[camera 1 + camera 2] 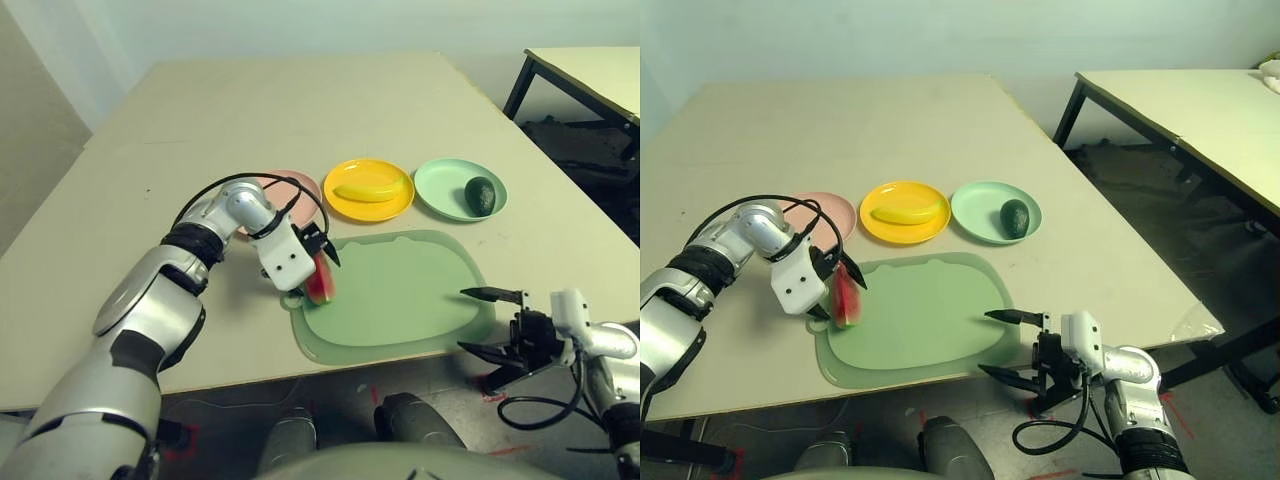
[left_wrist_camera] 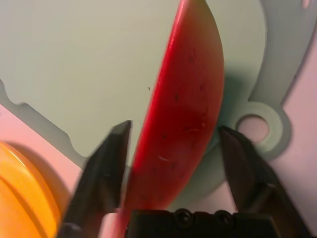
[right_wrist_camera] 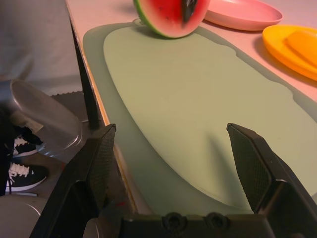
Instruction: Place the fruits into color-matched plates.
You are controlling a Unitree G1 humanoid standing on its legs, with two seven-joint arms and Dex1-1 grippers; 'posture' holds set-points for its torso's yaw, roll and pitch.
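Observation:
A red watermelon wedge point(image 1: 320, 283) with green rind stands on its rind at the left end of a pale green mat point(image 1: 400, 290). My left gripper point(image 1: 322, 268) reaches down over it, and its black fingers point(image 2: 109, 163) are closing in on both flat sides of the wedge point(image 2: 183, 114), not yet gripping it. The pink plate point(image 1: 300, 185) lies just behind, partly hidden by my left arm. A banana point(image 1: 365, 192) lies in the yellow plate point(image 1: 395, 207). The avocado point(image 1: 480, 195) sits in the mint green plate point(image 1: 438, 188). My right gripper point(image 1: 465, 320) hovers open off the mat's right front corner, holding nothing.
The mat reaches almost to the table's front edge point(image 1: 250, 375). A black cable loops over my left wrist point(image 1: 215, 190). A second table point(image 1: 1180, 100) stands to the right across a gap. The far half of the tabletop point(image 1: 300, 100) is bare.

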